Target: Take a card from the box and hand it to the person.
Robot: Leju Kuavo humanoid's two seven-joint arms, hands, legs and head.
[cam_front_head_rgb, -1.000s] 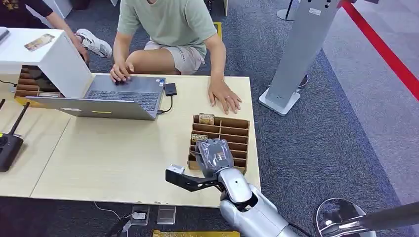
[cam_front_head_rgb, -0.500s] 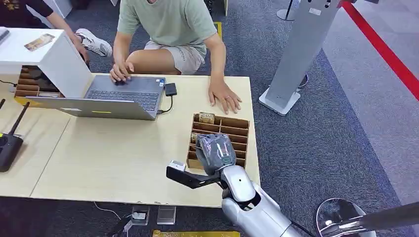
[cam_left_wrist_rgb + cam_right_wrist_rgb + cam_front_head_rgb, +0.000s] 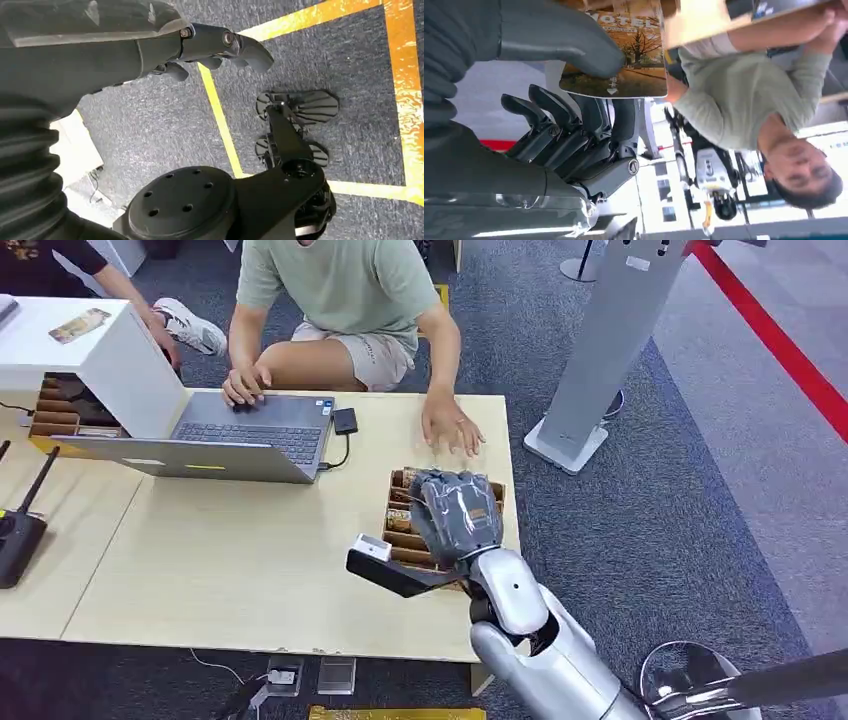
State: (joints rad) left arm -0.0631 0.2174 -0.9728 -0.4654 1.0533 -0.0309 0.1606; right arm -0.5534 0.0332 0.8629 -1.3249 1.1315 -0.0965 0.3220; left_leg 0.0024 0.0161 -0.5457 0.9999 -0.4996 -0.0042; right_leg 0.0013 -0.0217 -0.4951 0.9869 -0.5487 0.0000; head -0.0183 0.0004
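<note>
**Readable text: one word on the card**

The card (image 3: 624, 55), pinched by the right hand (image 3: 574, 100), carries the word "HOTEL" in pale capitals above a picture of a tree, with smaller lines beneath too fine to read. Elsewhere, the laptop (image 3: 240, 435) stickers are illegible.

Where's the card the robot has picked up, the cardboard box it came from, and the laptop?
card (image 3: 626, 55): right wrist view, on its printed face.
cardboard box (image 3: 400, 540): head view, on a divider left of the robot's hand.
laptop (image 3: 262, 430): head view, on the keyboard.
</note>
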